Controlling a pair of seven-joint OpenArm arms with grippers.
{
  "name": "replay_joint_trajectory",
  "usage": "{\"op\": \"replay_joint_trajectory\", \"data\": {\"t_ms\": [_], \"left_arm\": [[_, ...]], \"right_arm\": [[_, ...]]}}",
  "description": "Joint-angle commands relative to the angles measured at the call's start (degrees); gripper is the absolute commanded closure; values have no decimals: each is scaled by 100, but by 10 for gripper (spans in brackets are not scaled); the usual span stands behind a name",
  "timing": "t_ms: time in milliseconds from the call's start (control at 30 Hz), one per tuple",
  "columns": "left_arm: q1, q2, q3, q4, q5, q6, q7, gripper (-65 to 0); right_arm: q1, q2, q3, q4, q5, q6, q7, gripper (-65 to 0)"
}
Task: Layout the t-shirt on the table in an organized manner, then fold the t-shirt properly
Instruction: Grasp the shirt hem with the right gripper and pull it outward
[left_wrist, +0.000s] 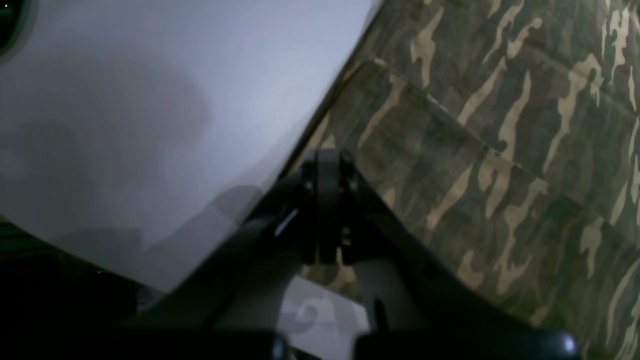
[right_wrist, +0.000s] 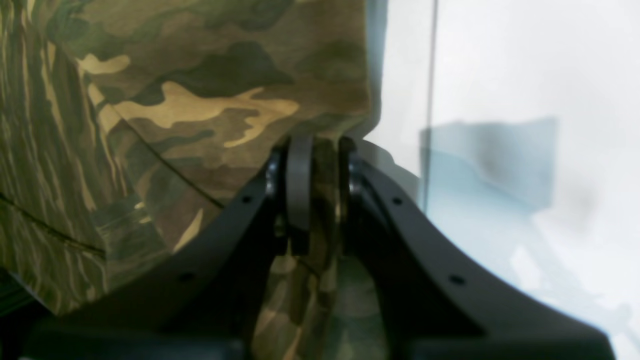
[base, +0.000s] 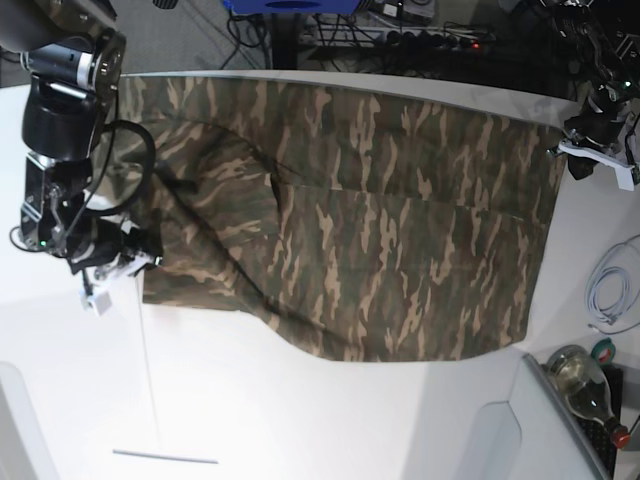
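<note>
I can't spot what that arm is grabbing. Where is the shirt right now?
In the base view the t-shirt lies spread across the middle of the white table, with the right tool pinching its edge on that view's left.

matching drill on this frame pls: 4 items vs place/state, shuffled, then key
Items:
1. t-shirt
2. right gripper
3. left gripper
4. glass bottle

Places/states:
A. shut at the shirt's edge, base view's right side
B. lying at the base view's bottom right corner
C. spread across the table
D. fingers closed on a shirt corner

Pairs: 1-C, 2-D, 3-A, 4-B
</note>
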Motion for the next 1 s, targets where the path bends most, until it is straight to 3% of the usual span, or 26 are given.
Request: {"op": "replay_joint_trajectory", "data": {"t_ms": [0,100,267,400,500,567,633,733,967], "left_arm": [[-2,-94,-23,78,-54,-1,-99,0],[-28,-94,12,78,-54,-1,-99,0],[-178,-234,38,87,-46,-1,-81,0],[-230,-278,12,43,-46,-1,-81,0],[-195,-278,12,43,-46,-1,-81,0],[-186,-278,21,34,-46,-1,-81,0],[-186,-278,30,-45,-46,-1,-81,0],[-230,-278,3,-194,-46,-1,-90,0],[-239,-278,-14,-247,-46,-1,-107,0]], "right_arm": [[173,95,16,236,99,50,94,-66],[173,103,7,491,90,50,41,0],[173,95,33,764,108,50,-197,-6],[164,59,69,799,99,-126,-12,-35],[129,51,42,702,125,-504,243,-186],[129,51,33,518,125,-504,278,-329],[129,51,33,377,125,-504,287,-414],[129,33,33,201,125,-504,287,-387],[129,-37,25,60,125,-504,252,-192]]}}
